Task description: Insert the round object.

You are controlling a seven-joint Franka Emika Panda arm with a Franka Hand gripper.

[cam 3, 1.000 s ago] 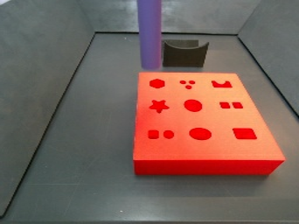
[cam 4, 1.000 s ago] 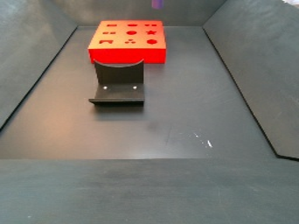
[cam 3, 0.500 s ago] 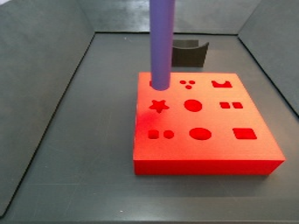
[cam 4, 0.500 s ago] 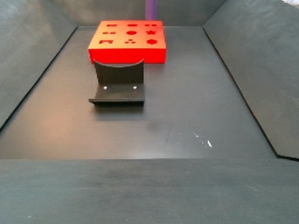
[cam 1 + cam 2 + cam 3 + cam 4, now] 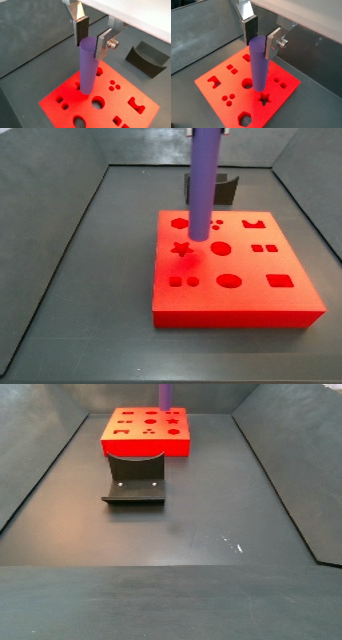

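The round object, a long purple peg [image 5: 87, 67], hangs upright in my gripper [image 5: 92, 39], whose fingers are shut on its top end in both wrist views [image 5: 261, 39]. The peg [image 5: 259, 65] is over the red block [image 5: 234, 80], its lower end close above the top face beside a round hole [image 5: 248, 84]. I cannot tell whether it touches. In a side view the peg [image 5: 205, 183] comes down from the top edge over the block's [image 5: 254, 266] left middle. In a side view only a short piece of the peg [image 5: 164, 394] shows over the block's far edge.
The red block has several shaped holes: star, hexagon, circles, squares. The dark fixture [image 5: 225, 188] stands on the floor just beyond the block and shows in a side view [image 5: 135, 484] and a wrist view [image 5: 148, 59]. Grey walls enclose the floor.
The peg has moved with the gripper from beyond the block's far left corner to over its top face, rightward and toward the block's middle.
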